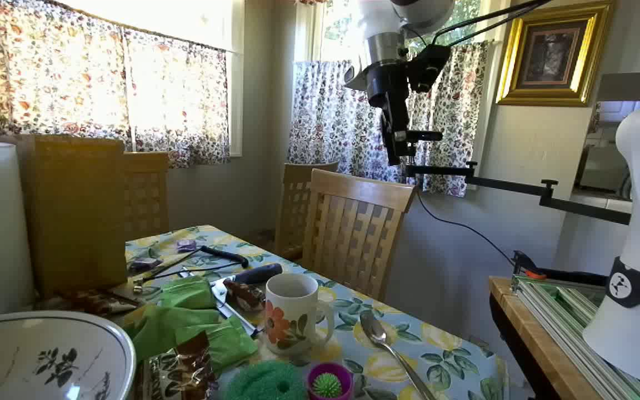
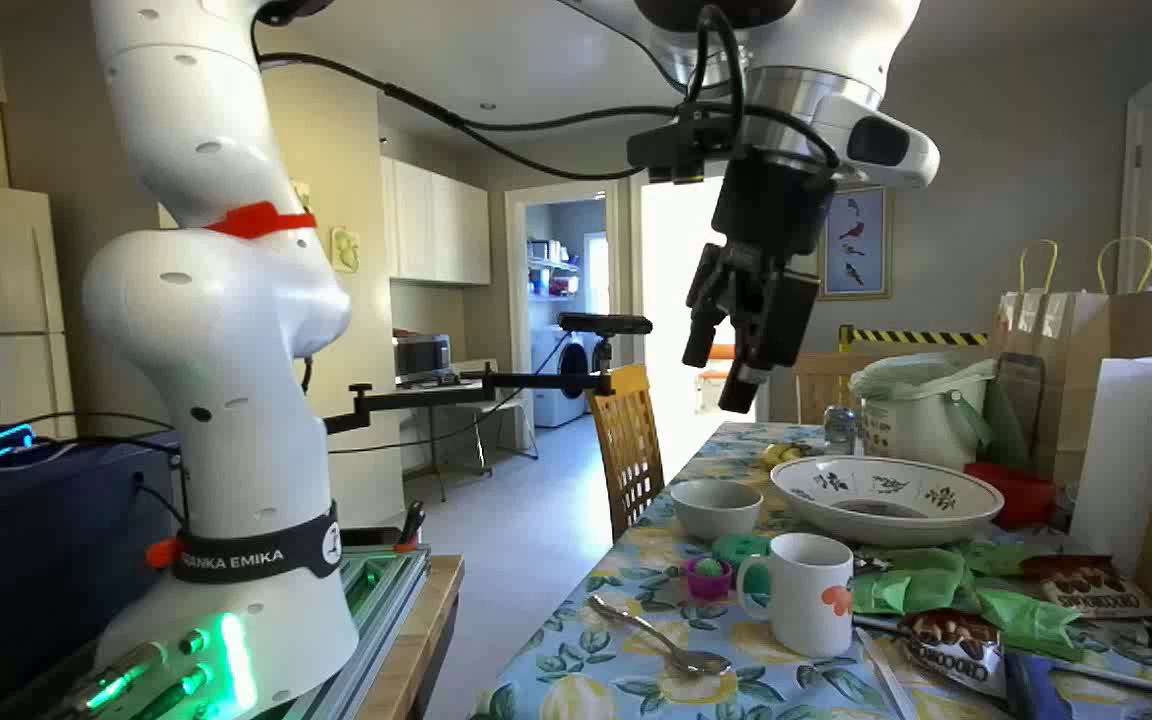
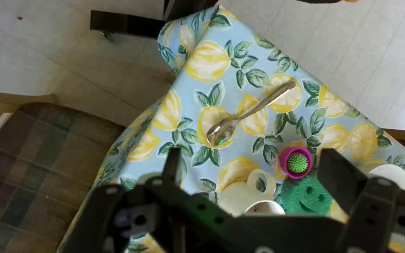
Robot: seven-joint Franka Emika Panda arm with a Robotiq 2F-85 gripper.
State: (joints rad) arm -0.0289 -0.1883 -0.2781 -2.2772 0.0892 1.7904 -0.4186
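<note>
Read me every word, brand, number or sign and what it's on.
"ANKA EMIKA", start unclear: black band around the robot's base.
"F", cut by the edge of an exterior view: same band.
"CHOCO", ending unclear: nearer snack packet, farther snack packet.
Too blurred: print on the wrapper beside the large bowl.

That spoon (image 3: pixel 250 112) towards a corner of the worktop (image 2: pixel 576 640) is polished metal, mirror-bright and smooth. The tablecloth (image 3: pixel 237 95) under it is smooth with a faint sheen; fabric or vinyl, I can't tell. The mug (image 2: pixel 801 600) looks like glazed ceramic, slick and shiny, and the wide bowl (image 2: pixel 876 528) has the same gloss. Set in from the worktop's edge, the purple cup (image 3: pixel 283 162) is smooth plastic, its green bristles (image 3: pixel 296 162) rubbery-looking, and the green sponge (image 3: pixel 299 195) is rough, porous, matt. The brown snack packets (image 2: pixel 956 645) are crinkled, glossy film. The jaws are dull black with bits of bare metal. Beyond an edge, the lattice-back chair (image 1: pixel 359 194) is smooth varnished wood.
</note>
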